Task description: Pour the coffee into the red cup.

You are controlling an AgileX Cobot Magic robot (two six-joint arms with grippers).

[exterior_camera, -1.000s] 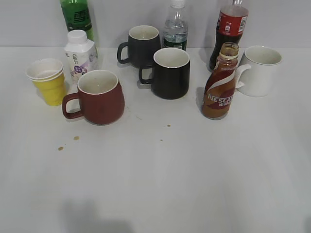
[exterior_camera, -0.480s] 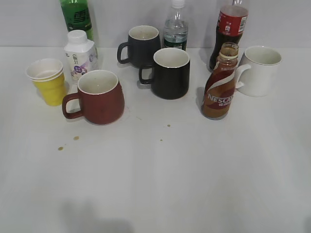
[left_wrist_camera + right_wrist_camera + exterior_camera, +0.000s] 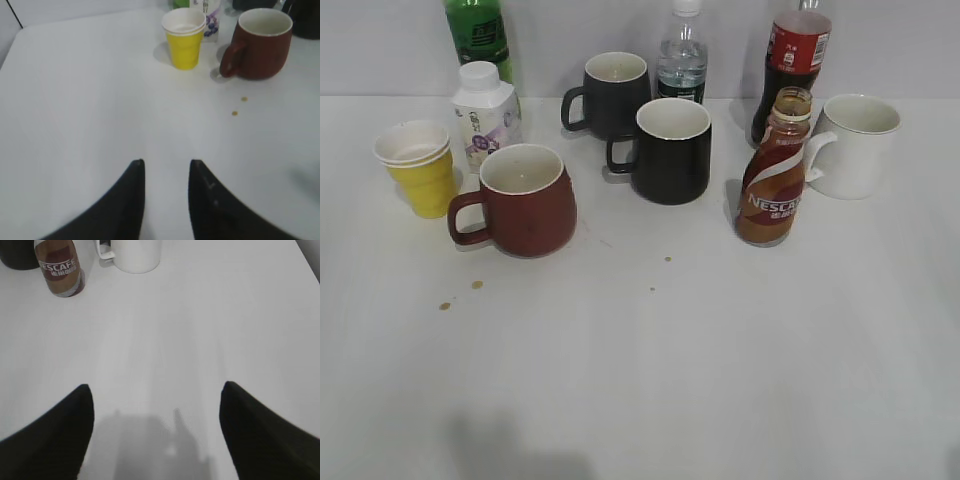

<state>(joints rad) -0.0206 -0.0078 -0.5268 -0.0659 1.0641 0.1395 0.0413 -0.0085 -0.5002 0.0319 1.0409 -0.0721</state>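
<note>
The coffee bottle (image 3: 772,180) stands upright at the right of the white table (image 3: 650,380), uncapped, with a red-and-white NESCAFE label; it also shows in the right wrist view (image 3: 60,267) at top left. The red cup (image 3: 523,200) stands at the left, handle to the left, cream inside; it shows in the left wrist view (image 3: 260,42) at top right. My left gripper (image 3: 166,162) is open with a narrow gap, empty, well short of the cup. My right gripper (image 3: 156,387) is wide open and empty, well short of the bottle. Neither gripper shows in the exterior view.
Two black mugs (image 3: 670,150) (image 3: 610,92) stand mid-back. A white mug (image 3: 855,145) stands right of the coffee, a cola bottle (image 3: 790,60) behind it. A yellow paper cup (image 3: 418,168), a white carton (image 3: 485,112), a green bottle (image 3: 478,35) and a water bottle (image 3: 681,55) stand around. Brown drops (image 3: 460,295) lie near the red cup.
</note>
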